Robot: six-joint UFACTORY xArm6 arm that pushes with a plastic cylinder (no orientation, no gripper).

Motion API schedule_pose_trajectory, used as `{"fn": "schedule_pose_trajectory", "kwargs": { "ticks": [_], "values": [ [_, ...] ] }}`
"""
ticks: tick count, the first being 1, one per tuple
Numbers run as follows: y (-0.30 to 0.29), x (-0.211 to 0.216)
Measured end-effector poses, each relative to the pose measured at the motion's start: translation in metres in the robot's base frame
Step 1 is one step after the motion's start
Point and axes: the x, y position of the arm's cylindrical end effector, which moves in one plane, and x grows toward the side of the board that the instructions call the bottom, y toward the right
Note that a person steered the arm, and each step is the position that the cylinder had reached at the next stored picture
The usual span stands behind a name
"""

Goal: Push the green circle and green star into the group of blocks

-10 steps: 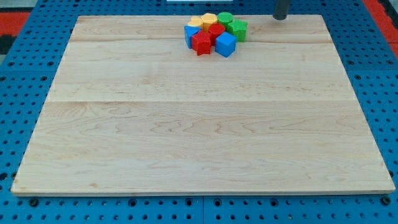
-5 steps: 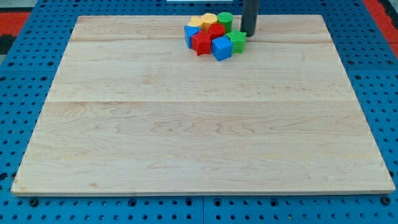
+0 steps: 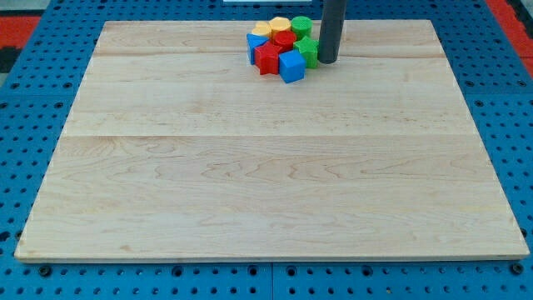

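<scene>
A tight group of blocks sits at the top middle of the wooden board (image 3: pixel 266 167). The green circle (image 3: pixel 301 26) is at the group's top right, touching a red block (image 3: pixel 285 39). The green star (image 3: pixel 307 51) is at the group's right side, just left of my rod. My tip (image 3: pixel 327 61) rests on the board, touching the star's right side. A blue cube (image 3: pixel 291 67) lies at the group's lower right, a red star (image 3: pixel 268 57) to its left, a blue block (image 3: pixel 255 44) at the far left, and yellow blocks (image 3: pixel 271 28) along the top.
The board lies on a blue pegboard table (image 3: pixel 33 125). The group lies close to the board's top edge. Red surfaces show at the top corners (image 3: pixel 17 25).
My tip came in from the top right and moved down-left against the green star. The star and the blue cube have slid left, tighter into the group.
</scene>
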Motion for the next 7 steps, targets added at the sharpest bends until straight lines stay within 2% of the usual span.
{"fn": "schedule_pose_trajectory", "kwargs": {
  "ticks": [2,3,4,5,7],
  "values": [
    [-0.007,-0.031],
    [-0.005,-0.027],
    [0.014,-0.045],
    [0.007,-0.091],
    [-0.004,-0.091]
  ]
}}
